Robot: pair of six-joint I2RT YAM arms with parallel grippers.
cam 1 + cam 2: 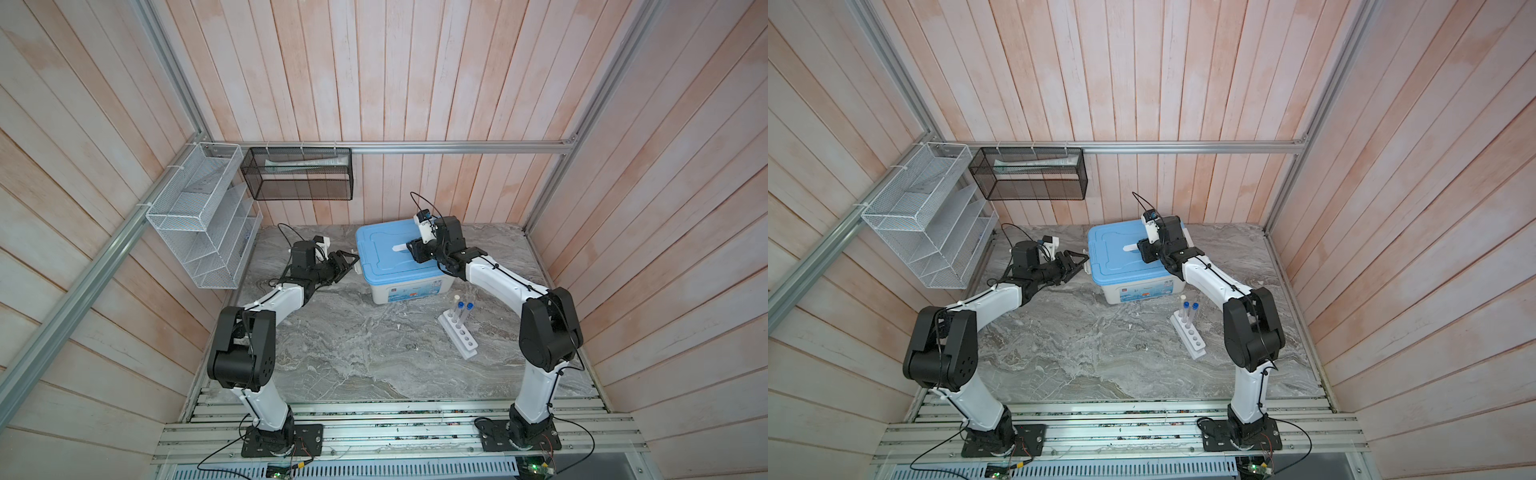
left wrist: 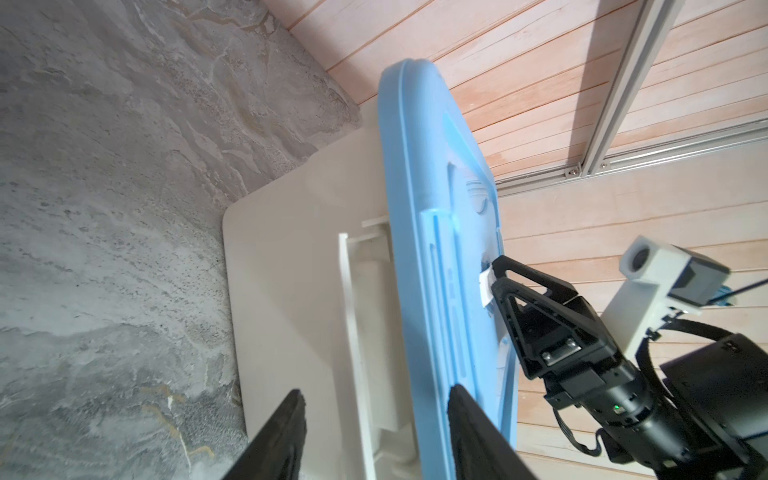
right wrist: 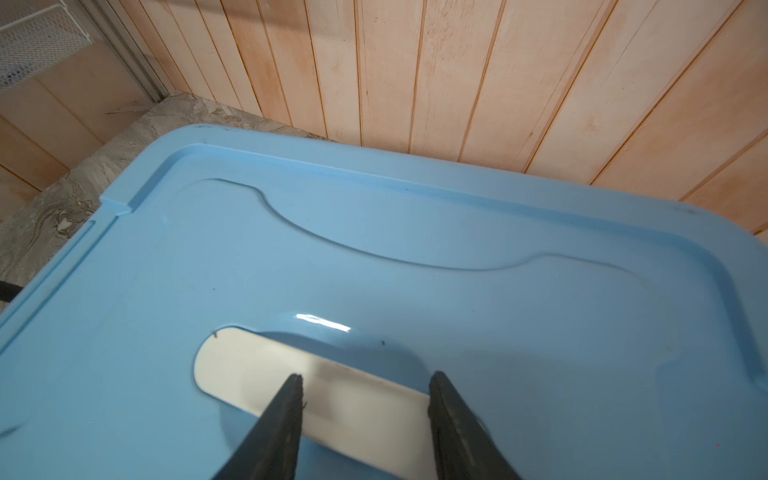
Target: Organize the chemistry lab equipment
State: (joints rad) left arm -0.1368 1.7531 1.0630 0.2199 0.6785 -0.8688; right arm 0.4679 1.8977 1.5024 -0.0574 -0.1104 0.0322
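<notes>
Storage box with blue lid sits shut at centre of the marble table in both top views. Right gripper is lowered onto the lid, jaws apart. In its wrist view the right gripper has both tips over the white handle set into the lid, spaced along the handle's length and not clamped across it. Left gripper is at the box's left side, level with the lid edge, jaws apart. In its wrist view the left gripper straddles the white latch and the lid rim; one finger lies against the blue surface, the other stands clear of the latch, so nothing is clamped. White six-hole rack lies on the table just to the lower right of the box, apart from both grippers. Three tubes stand upright in its upper-left holes, two blue-capped and one white-capped; the remaining holes stand open. White wire-mesh rack and black wire-mesh rack hang on the walls at upper left.
</notes>
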